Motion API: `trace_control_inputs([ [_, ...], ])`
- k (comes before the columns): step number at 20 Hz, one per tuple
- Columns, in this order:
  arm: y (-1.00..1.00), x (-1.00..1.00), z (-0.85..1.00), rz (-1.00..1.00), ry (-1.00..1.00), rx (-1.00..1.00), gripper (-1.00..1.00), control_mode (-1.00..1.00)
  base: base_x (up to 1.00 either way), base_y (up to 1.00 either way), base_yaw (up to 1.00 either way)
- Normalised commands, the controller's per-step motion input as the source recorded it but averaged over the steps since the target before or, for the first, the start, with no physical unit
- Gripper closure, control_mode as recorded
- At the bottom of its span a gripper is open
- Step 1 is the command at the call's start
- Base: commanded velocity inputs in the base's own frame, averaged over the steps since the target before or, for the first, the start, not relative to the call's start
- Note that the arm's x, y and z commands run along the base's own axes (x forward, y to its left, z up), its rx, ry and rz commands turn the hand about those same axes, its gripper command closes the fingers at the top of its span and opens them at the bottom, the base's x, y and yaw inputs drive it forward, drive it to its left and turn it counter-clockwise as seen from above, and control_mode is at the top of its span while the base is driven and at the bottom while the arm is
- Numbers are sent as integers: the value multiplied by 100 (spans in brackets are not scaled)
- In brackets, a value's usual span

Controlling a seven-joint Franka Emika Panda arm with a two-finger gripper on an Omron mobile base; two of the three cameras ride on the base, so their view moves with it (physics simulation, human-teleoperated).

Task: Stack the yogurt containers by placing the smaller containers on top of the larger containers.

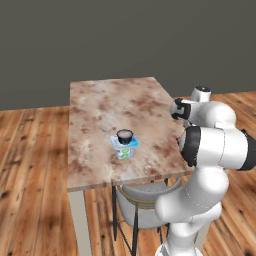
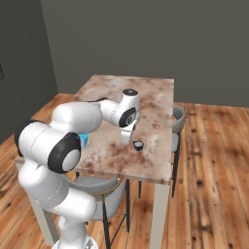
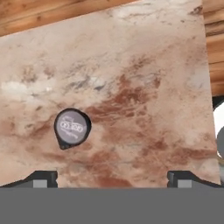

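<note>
tub (image 1: pixel 124 148) carrying a dark cup (image 1: pixel 124 135) at frame centre | second cup (image 2: pixel 138 145) sitting alone on marble table (image 1: pixel 100 110) | gripper (image 3: pixel 112 177) hanging spread wide – wood floor (image 1: pixel 30 165)

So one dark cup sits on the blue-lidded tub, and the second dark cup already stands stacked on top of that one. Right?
Not quite. One dark cup does sit on the blue-lidded tub, but the second dark cup stands alone on the marble table, apart from the tub, as the right base view shows. The hand view shows it below the open hand.
</note>
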Motion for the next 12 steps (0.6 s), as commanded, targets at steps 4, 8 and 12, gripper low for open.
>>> trace_control_inputs([
  [4, 0, 0, -36, -11, 3, 2, -100, -100, 0, 0, 0],
  [8, -1, 2, -25, -4, 2, 0, -100, -100, 0, 0, 0],
  [12, -8, 1, -9, 2, 11, 0, -100, -100, 0, 0, 0],
])
